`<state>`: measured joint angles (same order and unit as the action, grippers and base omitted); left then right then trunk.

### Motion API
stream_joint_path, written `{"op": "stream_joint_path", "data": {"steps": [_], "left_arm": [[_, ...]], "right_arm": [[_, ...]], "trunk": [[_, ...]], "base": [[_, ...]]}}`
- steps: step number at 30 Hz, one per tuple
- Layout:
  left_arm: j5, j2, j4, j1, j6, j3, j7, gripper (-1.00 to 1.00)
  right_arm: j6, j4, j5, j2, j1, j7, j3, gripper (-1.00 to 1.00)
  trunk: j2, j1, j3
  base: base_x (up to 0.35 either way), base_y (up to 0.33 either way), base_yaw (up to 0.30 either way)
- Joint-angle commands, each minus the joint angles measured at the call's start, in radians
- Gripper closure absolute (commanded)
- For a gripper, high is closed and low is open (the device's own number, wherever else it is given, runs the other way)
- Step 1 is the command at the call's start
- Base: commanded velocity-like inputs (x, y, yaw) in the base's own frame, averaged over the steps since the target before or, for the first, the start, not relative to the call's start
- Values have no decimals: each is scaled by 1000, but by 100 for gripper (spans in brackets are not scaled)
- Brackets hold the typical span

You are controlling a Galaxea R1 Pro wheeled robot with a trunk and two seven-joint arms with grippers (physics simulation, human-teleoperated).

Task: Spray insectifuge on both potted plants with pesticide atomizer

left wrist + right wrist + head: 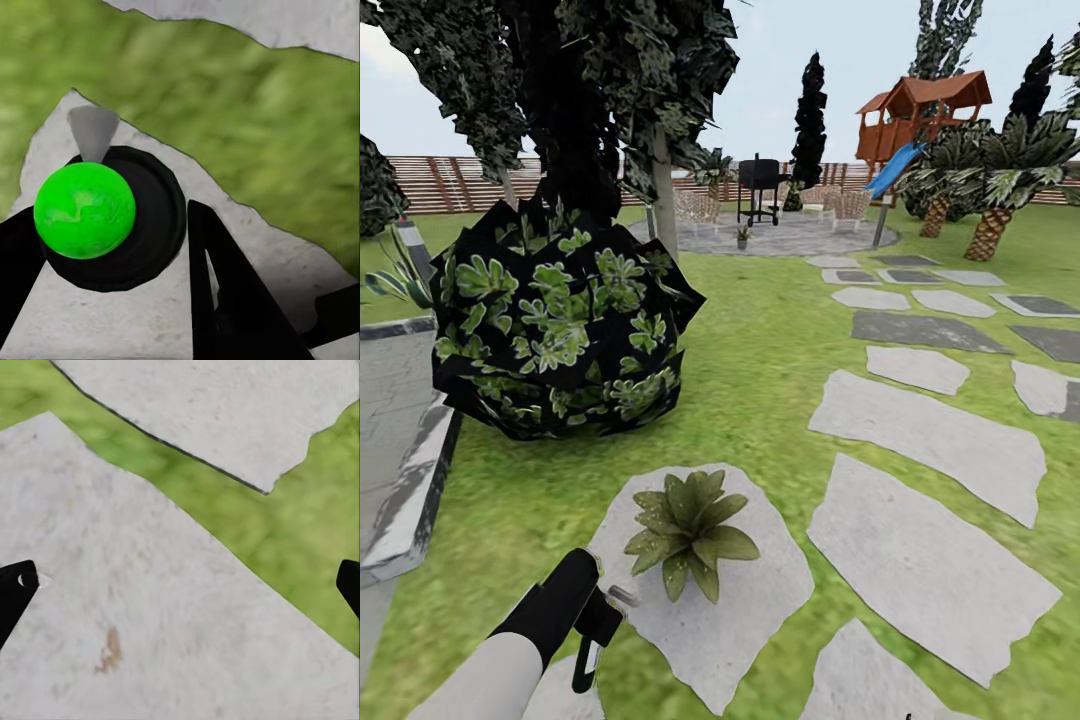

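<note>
L gripper (pixel 600 625) sits at 7 o'clock in the head view, on a black-and-white arm, pinching the pesticide atomizer (pixel 622 596); its small grey nozzle pokes out toward the potted plant (pixel 688 530), which sits just beside it at 6 o'clock on a pale stepping stone (pixel 760 600). In the L wrist view the atomizer (pixel 112 217) shows from above as a dark round body w/ a bright green ball top and a grey spray cone at 12 o'clock of it; 1 black finger (pixel 225 292) is at the body's 4 o'clock and the other at its 8 o'clock, both close against it, stone under. R gripper (pixel 180 592) in the R wrist view: fingers spread wide, tips at 3 and 9 o'clock edges, nothing btwn them, grey stone and grass (pixel 285 525) below. A 2nd small potted plant (pixel 741 236) stands far off at 12 o'clock on the round patio (pixel 800 238), near a black grill (pixel 760 185). Big dark shrub (pixel 560 320) at 10 o'clock, playhouse w/ blue slide (pixel 920 125) at 1 o'clock, slatted fence (pixel 450 185) behind.
</note>
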<state>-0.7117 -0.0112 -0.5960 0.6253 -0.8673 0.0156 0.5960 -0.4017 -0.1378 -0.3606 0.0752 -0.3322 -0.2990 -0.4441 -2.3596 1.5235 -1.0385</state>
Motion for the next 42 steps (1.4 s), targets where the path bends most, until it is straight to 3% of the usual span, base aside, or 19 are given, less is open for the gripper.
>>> {"op": "stream_joint_path", "data": {"steps": [1,10,27,42], "left_arm": [[-9,3,-1,1,-3,2,-5,100],[-8,-3,-1,0,-3,2,-18,100],[-8,-3,-2,0,-2,6,-18,100],[-8,-3,-2,0,-2,6,-18,100]], "right_arm": [[-3,1,-11,0,-1,-3,-7,-100],[-5,2,-13,3,-1,-1,-6,-100],[-5,1,-12,-1,-1,-3,-5,-100],[-5,1,-12,-2,-1,-3,-5,-100]], "trunk": [[0,0,-1],[0,0,-1],[0,0,-1],[0,0,-1]], "base": [[2,-1,277],[0,-41,107],[81,-267,14],[23,-275,264]]}}
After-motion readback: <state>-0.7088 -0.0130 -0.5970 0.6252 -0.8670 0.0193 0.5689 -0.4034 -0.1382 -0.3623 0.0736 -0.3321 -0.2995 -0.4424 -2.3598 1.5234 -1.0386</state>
